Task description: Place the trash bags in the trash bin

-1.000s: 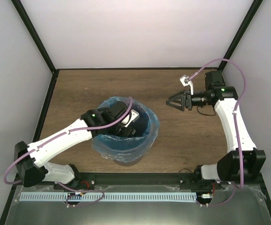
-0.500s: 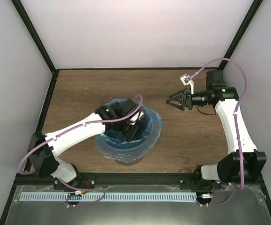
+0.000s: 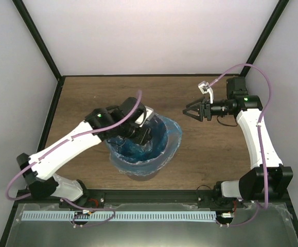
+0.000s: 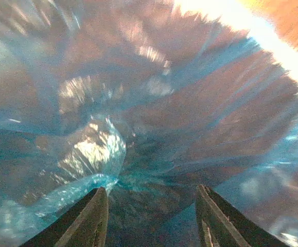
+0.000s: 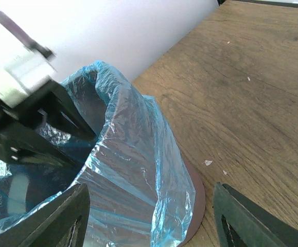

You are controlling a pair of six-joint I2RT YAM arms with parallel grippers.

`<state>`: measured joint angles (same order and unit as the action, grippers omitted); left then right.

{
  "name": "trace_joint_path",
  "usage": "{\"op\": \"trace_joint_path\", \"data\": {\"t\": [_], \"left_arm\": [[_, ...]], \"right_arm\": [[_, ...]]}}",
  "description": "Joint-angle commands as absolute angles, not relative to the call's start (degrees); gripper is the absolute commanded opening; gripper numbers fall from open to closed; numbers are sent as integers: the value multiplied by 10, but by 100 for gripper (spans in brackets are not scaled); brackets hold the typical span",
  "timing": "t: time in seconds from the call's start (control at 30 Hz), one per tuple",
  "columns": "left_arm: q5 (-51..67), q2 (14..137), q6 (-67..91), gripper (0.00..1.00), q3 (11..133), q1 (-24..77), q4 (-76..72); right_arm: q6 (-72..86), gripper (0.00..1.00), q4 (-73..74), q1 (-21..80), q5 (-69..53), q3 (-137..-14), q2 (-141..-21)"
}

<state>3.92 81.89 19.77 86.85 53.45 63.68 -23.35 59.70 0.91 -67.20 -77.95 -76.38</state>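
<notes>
We are holding our left pincer [image 4: 150,189] inside the trash bin [image 5: 198,203], jaws wide and empty, the trash bag [image 4: 92,149] draped all around it. On lifting, a finger [image 4: 89,221] could be snagging film and dragging it out. Our right pincer [image 3: 191,112], also wide, is hovering apart.

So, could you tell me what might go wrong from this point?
The left gripper sits open inside the trash bag; on pulling out, a finger could snag the thin film and drag it back out. The bag only drapes over the rim of the trash bin, so it may slip off.
</notes>
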Motion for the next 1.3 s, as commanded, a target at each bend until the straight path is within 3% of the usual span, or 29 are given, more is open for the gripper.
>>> {"op": "trace_joint_path", "data": {"t": [0.0,0.1,0.17,0.23,0.3,0.37,0.57,0.7,0.8,1.1,1.27], "left_arm": [[-5,768,203,50,924,535,625],[-36,718,183,53,926,535,598],[8,666,135,50,898,536,562],[99,615,94,38,851,538,530],[200,588,81,17,807,539,517],[265,585,84,8,773,559,525],[221,631,135,5,729,743,564],[223,664,206,10,697,812,582],[126,681,259,9,689,871,615],[-160,612,372,14,626,901,633],[-247,593,354,14,568,899,508]], "right_arm": [[-254,67,597,17,-681,-792,-751],[-269,67,597,34,-675,-794,-741],[-278,67,593,47,-660,-792,-731],[-276,67,582,54,-639,-783,-722],[-276,67,571,54,-623,-770,-719],[-273,67,557,54,-610,-753,-719],[-249,66,530,54,-620,-738,-727],[-232,66,515,54,-620,-743,-731],[-233,66,519,54,-616,-748,-735],[-231,66,518,54,-613,-751,-743],[-221,66,506,54,-615,-747,-741]]}}
